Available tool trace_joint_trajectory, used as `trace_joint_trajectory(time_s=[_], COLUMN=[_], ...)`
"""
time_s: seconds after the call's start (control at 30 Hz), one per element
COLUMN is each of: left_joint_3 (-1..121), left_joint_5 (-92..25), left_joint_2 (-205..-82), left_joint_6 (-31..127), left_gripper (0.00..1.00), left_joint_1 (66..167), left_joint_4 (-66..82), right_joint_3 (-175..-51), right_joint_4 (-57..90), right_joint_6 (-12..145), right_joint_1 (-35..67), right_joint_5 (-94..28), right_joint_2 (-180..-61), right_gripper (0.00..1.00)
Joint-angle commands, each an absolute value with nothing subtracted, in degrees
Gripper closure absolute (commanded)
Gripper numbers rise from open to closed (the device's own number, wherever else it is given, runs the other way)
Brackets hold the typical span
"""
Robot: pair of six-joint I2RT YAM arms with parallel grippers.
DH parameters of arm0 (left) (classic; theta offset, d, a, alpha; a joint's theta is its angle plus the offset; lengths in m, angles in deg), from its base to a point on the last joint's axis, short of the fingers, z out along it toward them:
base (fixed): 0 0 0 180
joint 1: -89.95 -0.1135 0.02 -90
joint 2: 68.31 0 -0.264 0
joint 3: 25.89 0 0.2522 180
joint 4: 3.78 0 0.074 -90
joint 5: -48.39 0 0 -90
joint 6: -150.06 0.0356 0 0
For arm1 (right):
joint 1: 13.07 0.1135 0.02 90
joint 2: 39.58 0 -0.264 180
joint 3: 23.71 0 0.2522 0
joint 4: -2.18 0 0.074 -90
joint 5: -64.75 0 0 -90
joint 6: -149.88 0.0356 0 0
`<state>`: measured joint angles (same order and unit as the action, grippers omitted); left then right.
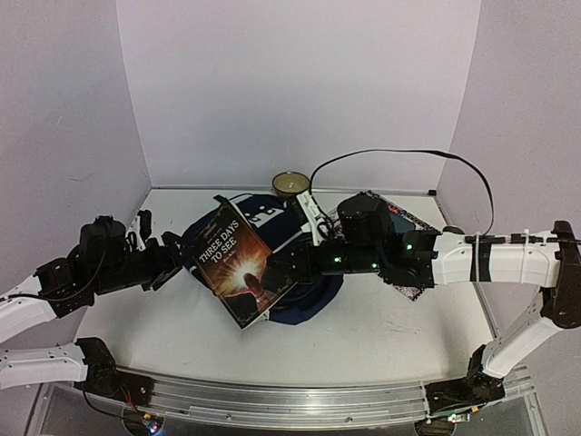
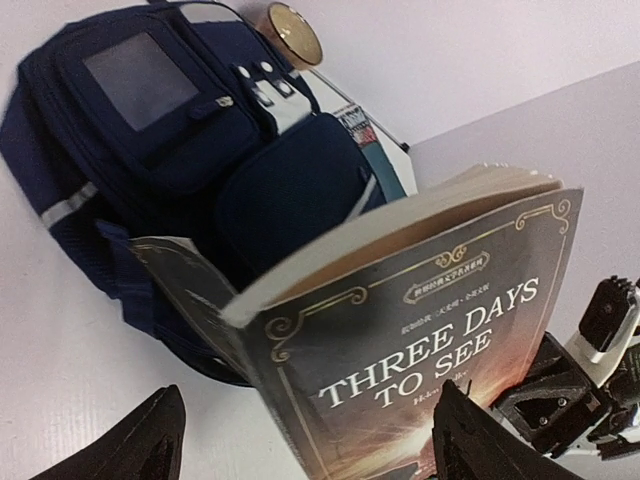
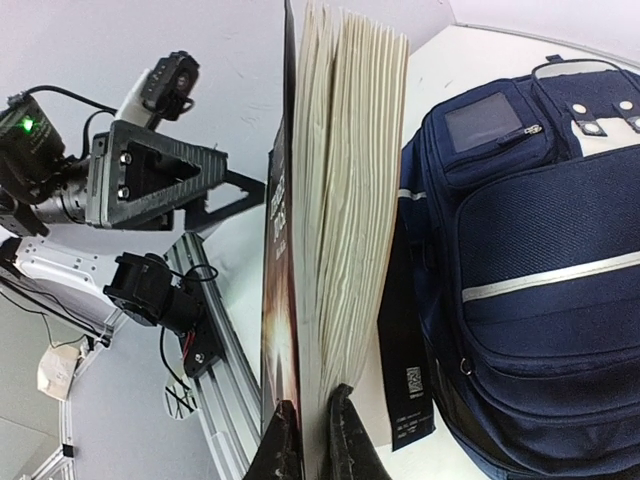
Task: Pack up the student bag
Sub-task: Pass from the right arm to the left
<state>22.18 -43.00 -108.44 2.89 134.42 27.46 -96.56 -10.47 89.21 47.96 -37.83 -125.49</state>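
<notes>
We pinch the "Three Days to See" book in our right gripper over the navy backpack; our left gripper stands spread beside it.

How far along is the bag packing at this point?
Done: nothing visibly packed in the backpack. In hand: the right claw grips the book over the backpack; the left claw is open beside it. Left: getting that book in, plus probably the second book on the table.

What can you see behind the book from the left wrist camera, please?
The student bag, its front pockets showing, and a round gold-rimmed bowl beyond it. The book covers the bag's lower part, which cannot be seen.
</notes>
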Motion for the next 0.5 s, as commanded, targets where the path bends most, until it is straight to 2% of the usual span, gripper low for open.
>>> trace_joint_trajectory(time_s=[0.0,0.1,0.23,0.47], left_joint_3=[20.8,19.6,20.4,22.1], left_joint_5=[-34.3,-31.0,-30.4,-27.8], left_joint_2=[-111.7,-113.8,-115.2,-111.9], left_joint_6=[1.9,0.6,0.4,0.7], left_gripper=[0.13,0.14,0.16,0.34], left_joint_1=[134.4,134.4,134.4,134.5], left_joint_4=[13.1,5.6,3.2,-0.9], right_joint_3=[-95.9,-95.6,-94.4,-94.6], right_joint_4=[-22.9,-24.8,-27.6,-29.3], right_joint_6=[91.1,91.9,93.0,94.7], right_joint_1=[47.8,47.7,47.4,46.6], right_joint_5=[-40.3,-41.3,-42.3,-44.0], right_joint_2=[-121.1,-120.7,-119.5,-120.6], right_gripper=[1.0,1.0,1.0,1.0])
